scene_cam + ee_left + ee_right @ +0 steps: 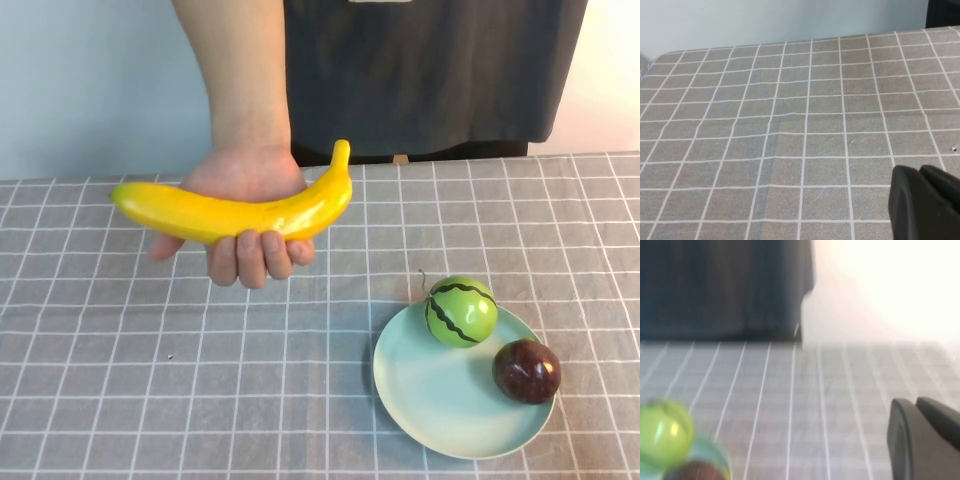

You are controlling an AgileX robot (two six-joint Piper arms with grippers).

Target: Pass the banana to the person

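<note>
Clearly both arms sit well away from the fruit: the left gripper (927,202) shows only as a dark tip low over the checked bench (790,125), and the right gripper (925,440) likewise near the plate (430,400); whether either is open or closed I cannot tell. Meanwhile the banana (235,212) lies across the person's (420,70) upturned hand (245,215), held above the bench, apart from both grippers. Beside it, the plate carries a green striped fruit (461,311) and a maroon fruit (526,371).

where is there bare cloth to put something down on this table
Bare checked tablecloth fills the near left, below the person's hand holding the long yellow banana. Crowded near right: pale green plate with striped green fruit and maroon fruit. Left gripper and right gripper sit retracted.
</note>
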